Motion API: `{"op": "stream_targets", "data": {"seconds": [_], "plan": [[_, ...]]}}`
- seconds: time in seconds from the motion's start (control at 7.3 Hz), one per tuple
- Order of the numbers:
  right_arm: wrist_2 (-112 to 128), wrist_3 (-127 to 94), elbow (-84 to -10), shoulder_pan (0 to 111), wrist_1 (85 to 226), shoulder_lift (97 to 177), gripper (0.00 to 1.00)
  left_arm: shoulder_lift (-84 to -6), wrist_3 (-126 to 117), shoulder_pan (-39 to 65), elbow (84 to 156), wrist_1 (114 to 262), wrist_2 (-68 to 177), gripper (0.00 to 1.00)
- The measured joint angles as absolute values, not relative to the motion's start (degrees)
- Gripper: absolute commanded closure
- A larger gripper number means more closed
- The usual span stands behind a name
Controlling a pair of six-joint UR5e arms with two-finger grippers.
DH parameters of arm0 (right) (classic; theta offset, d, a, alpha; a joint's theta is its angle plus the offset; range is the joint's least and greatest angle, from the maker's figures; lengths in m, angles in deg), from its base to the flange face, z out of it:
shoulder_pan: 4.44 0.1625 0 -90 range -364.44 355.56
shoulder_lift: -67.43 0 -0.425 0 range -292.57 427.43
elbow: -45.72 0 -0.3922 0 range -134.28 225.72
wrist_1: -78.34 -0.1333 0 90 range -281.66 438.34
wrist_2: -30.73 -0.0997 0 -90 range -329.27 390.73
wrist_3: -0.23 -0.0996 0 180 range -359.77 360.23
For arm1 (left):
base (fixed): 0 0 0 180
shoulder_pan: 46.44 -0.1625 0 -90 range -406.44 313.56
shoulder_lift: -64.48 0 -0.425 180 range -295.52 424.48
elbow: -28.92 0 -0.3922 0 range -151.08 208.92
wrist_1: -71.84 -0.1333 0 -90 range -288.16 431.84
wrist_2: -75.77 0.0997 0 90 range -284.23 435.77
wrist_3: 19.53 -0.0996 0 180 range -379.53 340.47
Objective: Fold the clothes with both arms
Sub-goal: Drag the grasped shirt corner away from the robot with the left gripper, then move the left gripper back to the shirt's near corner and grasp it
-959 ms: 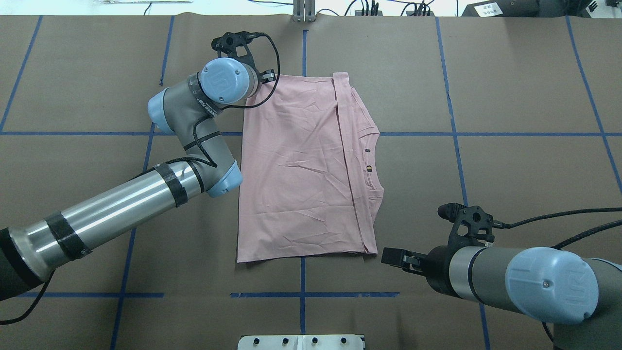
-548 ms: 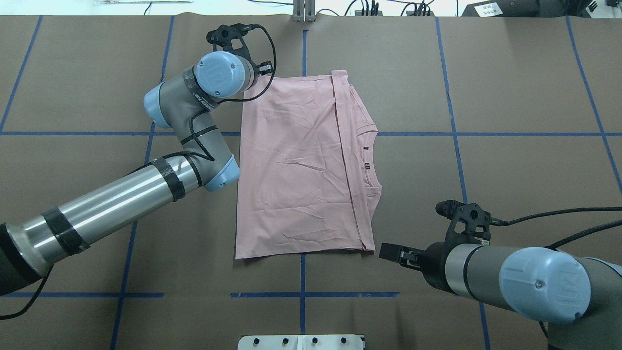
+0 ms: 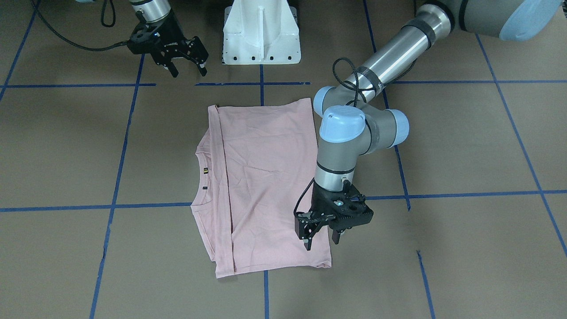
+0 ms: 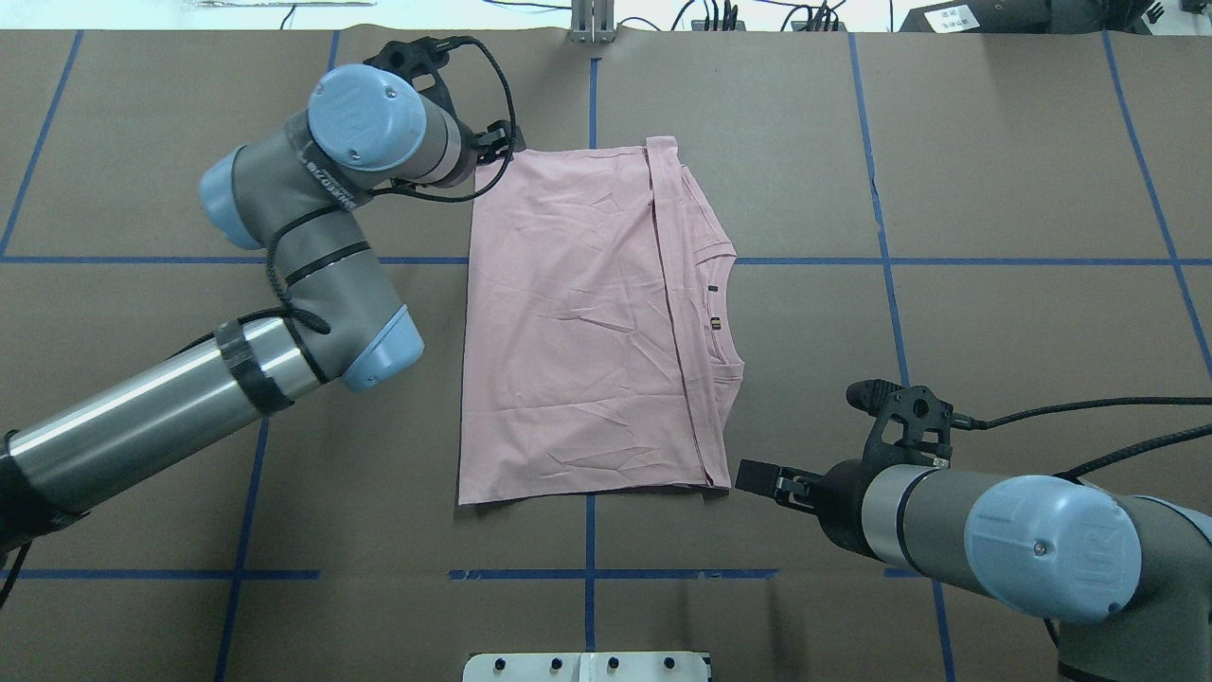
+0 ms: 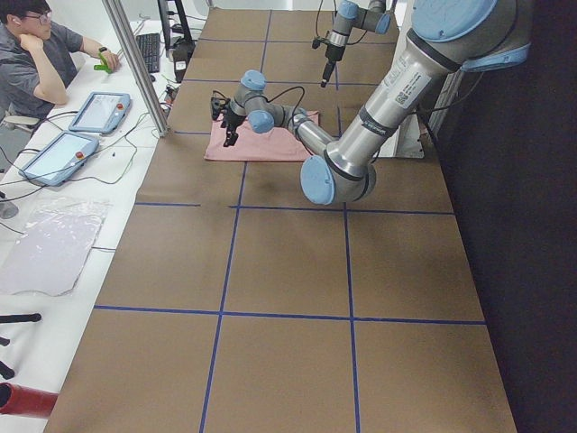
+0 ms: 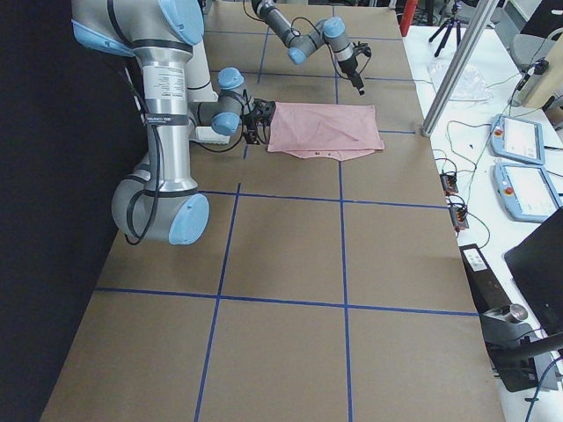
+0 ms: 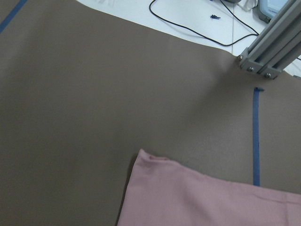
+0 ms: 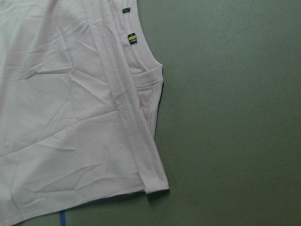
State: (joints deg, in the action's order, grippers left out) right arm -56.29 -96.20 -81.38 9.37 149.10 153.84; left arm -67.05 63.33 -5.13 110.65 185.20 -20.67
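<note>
The pale pink T-shirt (image 4: pixel 578 322) lies flat on the brown table, plain side up, with one side strip folded over and its neck labels (image 8: pixel 131 37) showing. My left gripper (image 3: pixel 322 241) hangs open just above the shirt's far left corner (image 7: pixel 150 160), holding nothing. In the overhead view the left wrist hides most of it. My right gripper (image 3: pixel 188 70) is open too, beside the shirt's near right corner (image 4: pixel 724 485) and apart from the cloth. Neither wrist view shows fingers.
The white pedestal base (image 3: pixel 261 31) stands at the table's near edge. Blue tape lines (image 4: pixel 587 574) grid the brown surface. An aluminium post (image 4: pixel 592 19) rises at the far edge. A person (image 5: pixel 36 63) sits at a side desk with tablets (image 5: pixel 95 113).
The left arm has swung to the left and its wrist has lifted off the shirt's far corner. The shirt has settled flat. The right gripper has crept slightly towards the shirt.
</note>
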Motion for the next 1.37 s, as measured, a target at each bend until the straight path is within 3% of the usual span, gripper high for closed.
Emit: {"op": "stream_targets", "data": {"seconds": [0.27, 0.55, 1.1, 1.37], "plan": [[-56.27, -95.99, -81.34, 9.65, 149.16, 153.83, 0.0, -58.07, 73.82, -9.24, 126.25, 176.17, -24.84, 0.0], [-56.28, -95.93, -81.22, 9.69, 149.33, 153.81, 0.0, -51.37, 87.29, -18.26, 133.0, 173.02, -22.94, 0.0], [-56.29, -95.92, -81.03, 9.71, 149.38, 153.34, 0.0, -50.01, 101.27, -30.93, 134.58, 167.75, -19.05, 0.02], [-56.28, -95.92, -81.02, 9.75, 149.44, 153.3, 0.0, -50.8, 101.94, -32.07, 134.51, 167.28, -18.99, 0.15]]}}
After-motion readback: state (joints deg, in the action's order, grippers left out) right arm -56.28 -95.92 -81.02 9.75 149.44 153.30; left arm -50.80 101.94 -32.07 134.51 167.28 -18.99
